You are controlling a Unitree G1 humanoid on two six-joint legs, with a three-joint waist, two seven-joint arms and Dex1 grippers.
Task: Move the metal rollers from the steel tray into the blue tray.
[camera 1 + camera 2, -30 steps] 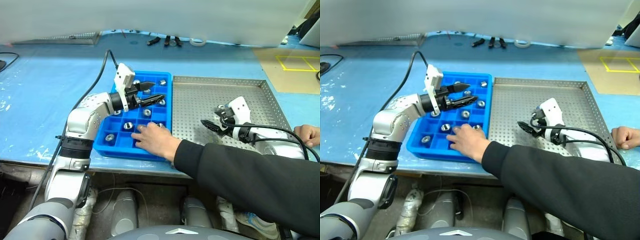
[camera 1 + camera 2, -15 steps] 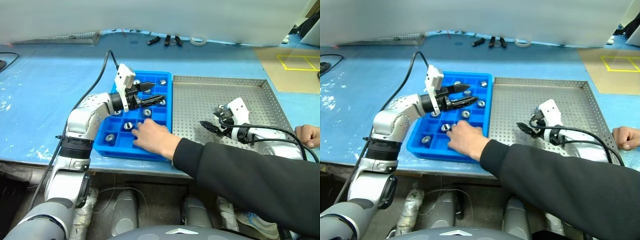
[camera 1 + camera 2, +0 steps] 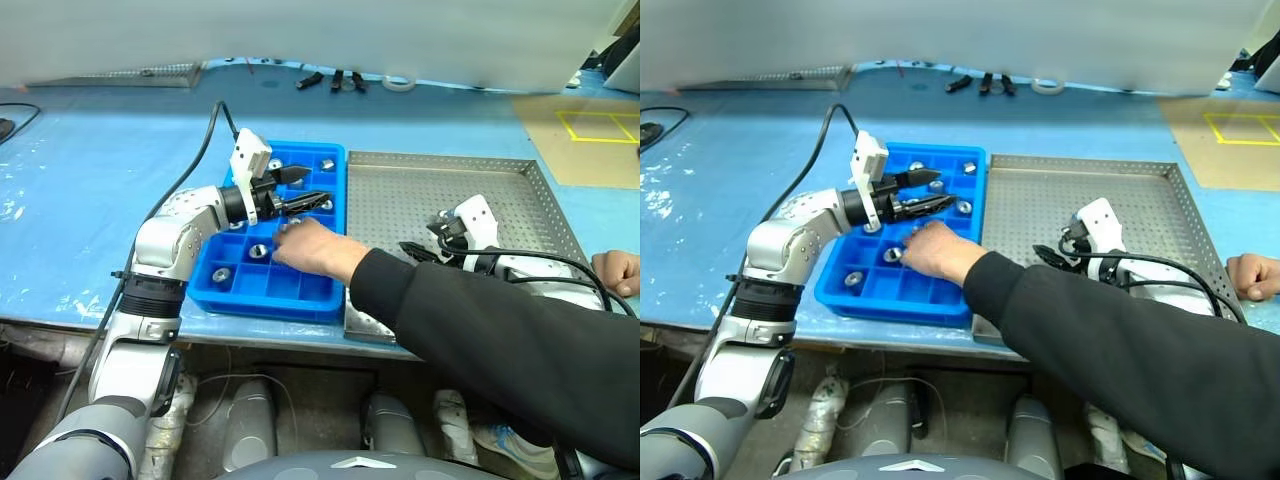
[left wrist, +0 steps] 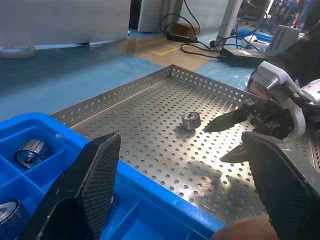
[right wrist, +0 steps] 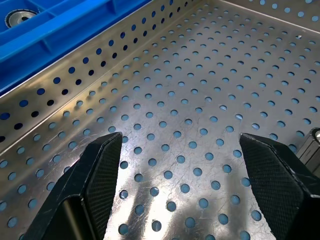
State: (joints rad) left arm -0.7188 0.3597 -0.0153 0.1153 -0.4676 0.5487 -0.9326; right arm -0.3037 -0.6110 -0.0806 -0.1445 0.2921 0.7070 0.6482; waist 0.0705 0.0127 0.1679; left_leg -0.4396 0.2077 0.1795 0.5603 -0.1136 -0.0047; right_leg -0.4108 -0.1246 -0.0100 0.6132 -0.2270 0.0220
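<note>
The left pincer [image 3: 305, 187] hovers wide open and empty over the blue tray [image 3: 225, 290], whose compartments hold several metal rollers [image 3: 259, 250]. A person's hand [image 3: 312, 247] reaches into that tray. Beside it, over the steel tray [image 3: 520, 200], the right pincer [image 3: 410, 250] gapes empty near one remaining roller [image 4: 191, 120].

Your left gripper [image 3: 306, 187] hangs level with its two black fingers spread apart, empty, arm bent at the elbow. Your right gripper [image 3: 413, 250] tilts slightly downward, fingers likewise parted, gripping nothing, pointing toward your left.
</note>
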